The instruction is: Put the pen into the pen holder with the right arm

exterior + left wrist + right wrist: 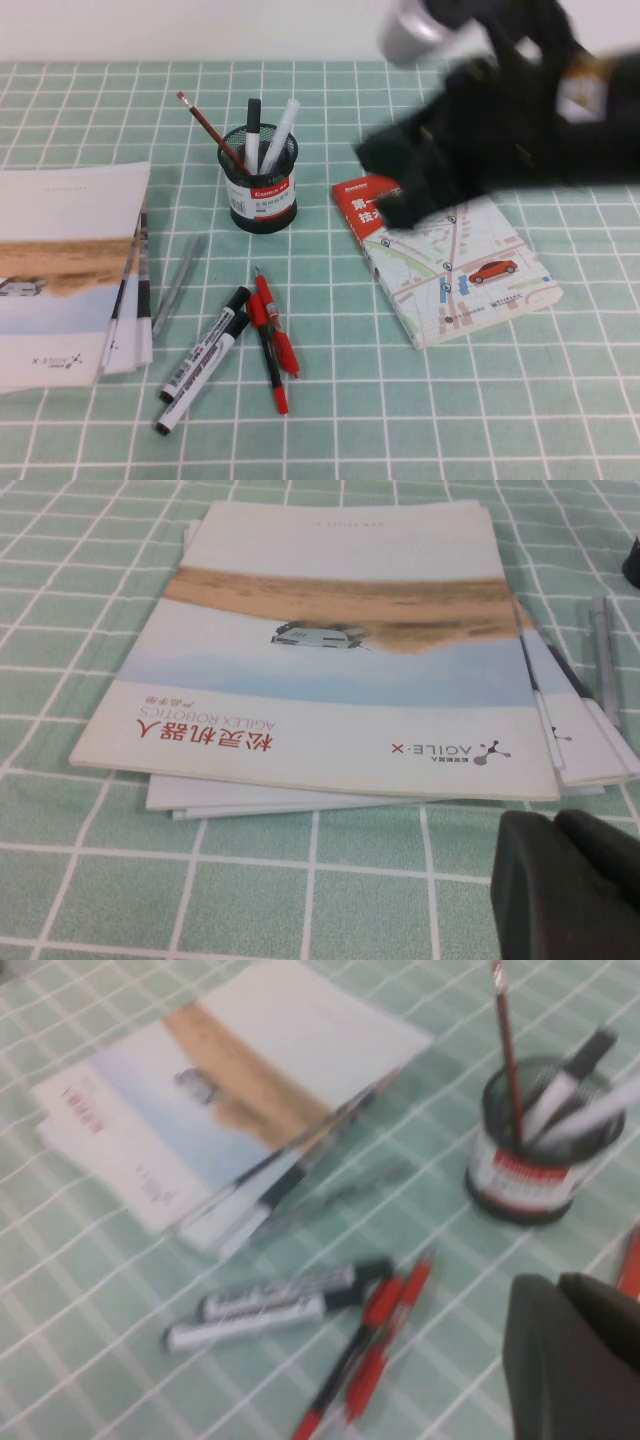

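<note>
A pale green checked cloth covers the surface [420,420]. On it stand a black mesh pen holder [261,190], a stack of booklets [70,270] at the left, a grey pen [178,287] beside the stack, two black-and-white markers [203,358], two red pens [272,335] and a map-covered book [455,265] to the right.

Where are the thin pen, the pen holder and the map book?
pen [203,125], high view, mid-shaft above the rim
pen holder [259,198], high view, label band
map book [470,275], high view, cover's middle
</note>
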You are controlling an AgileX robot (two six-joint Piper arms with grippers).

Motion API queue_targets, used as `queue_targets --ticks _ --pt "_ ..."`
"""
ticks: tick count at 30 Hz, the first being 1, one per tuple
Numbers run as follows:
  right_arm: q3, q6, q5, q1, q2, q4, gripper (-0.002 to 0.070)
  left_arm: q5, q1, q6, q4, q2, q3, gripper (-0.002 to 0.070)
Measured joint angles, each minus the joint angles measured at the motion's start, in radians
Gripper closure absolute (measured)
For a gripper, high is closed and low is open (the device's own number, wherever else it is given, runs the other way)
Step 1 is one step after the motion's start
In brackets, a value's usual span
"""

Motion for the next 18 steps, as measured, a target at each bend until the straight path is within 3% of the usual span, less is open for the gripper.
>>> queue_targets --ticks 9,18 --pt "0.276 -0.004 0.152 -0.002 -0.255 -0.003 0.0695 0.0 0.0 0.0 0.0 0.0 0.0 0.0679" --pt "0.418 -0.004 0.22 -0.002 -0.287 -0.079 0.0695 0.0 0.0 0.0 0.0 0.0 0.0 0.0679"
